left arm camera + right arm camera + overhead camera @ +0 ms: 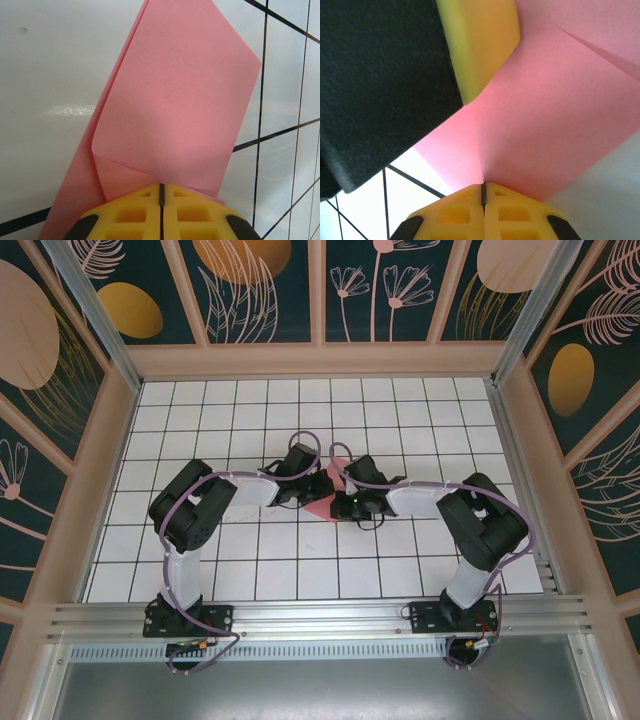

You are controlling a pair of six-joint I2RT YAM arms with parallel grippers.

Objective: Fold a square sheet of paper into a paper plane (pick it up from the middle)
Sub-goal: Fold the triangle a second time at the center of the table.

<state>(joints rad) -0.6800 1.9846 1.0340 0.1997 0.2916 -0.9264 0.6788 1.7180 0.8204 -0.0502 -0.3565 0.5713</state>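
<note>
Sheet of paper [322,504]: pink-red, plain, partly folded, with one flap lapped over a lower layer [185,100] and a straight diagonal crease across it [550,115]. It sits at mid-bench, between the two hands.

Left hand [303,483]: yellow fingers pressed together, pinching the near edge of the paper [161,187]. In the right wrist view, one of its yellow fingers [480,45] lies just above the sheet.

Right hand [342,482]: fingers pressed together, pinching the opposite edge [483,187].

Bench [250,570]: white tiles with black grid lines.
</note>
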